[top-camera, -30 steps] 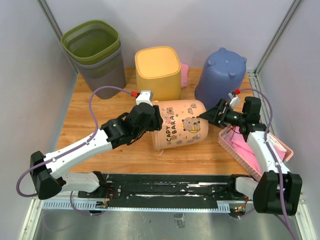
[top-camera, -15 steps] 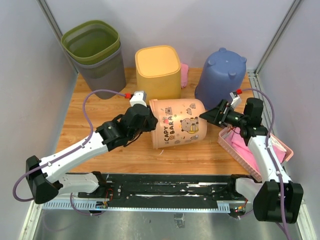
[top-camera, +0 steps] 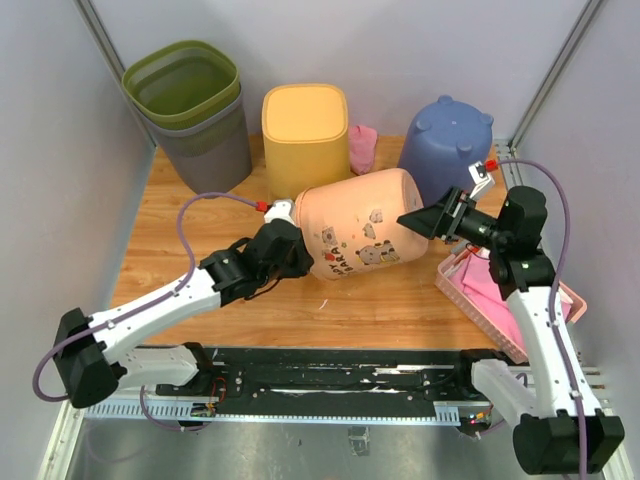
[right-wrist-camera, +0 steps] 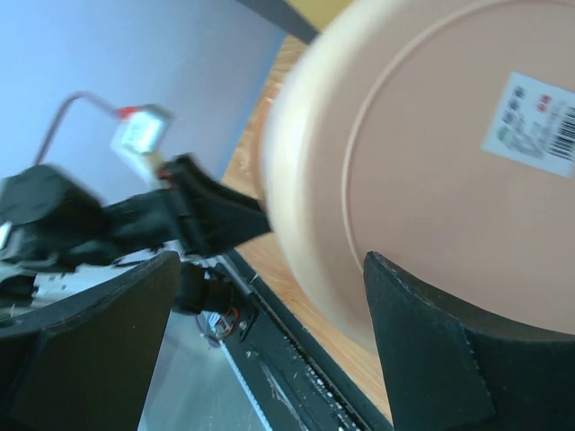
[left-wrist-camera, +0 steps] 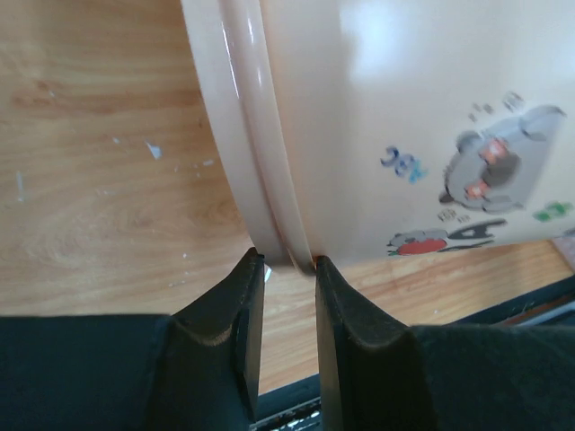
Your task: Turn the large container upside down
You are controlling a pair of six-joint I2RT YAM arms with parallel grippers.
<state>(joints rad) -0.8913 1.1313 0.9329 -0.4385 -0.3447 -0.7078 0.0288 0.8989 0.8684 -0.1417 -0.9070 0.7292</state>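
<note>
At the middle of the table (top-camera: 190, 225), the peach container (top-camera: 365, 225) is tilted, its rim pinched by the left gripper (left-wrist-camera: 287, 266), the spread right gripper (top-camera: 418, 222) at its base, and the yellow bin (top-camera: 305, 135) and blue bin (top-camera: 445, 140) close behind.

The left arm (top-camera: 160, 305) was stretched from its base at the near left diagonally toward the middle, with the wrist held low. The left gripper (left-wrist-camera: 283, 260) was closed upon the rim of the large container (top-camera: 365, 225), one finger (left-wrist-camera: 225, 314) being set on either side of the lip. The right arm (top-camera: 545, 320) was raised steeply from its base at the near right, and its wrist was bent to the left. The right gripper (top-camera: 418, 220) was held with its fingers (right-wrist-camera: 99, 341) spread wide, directed at the container's base.
</note>
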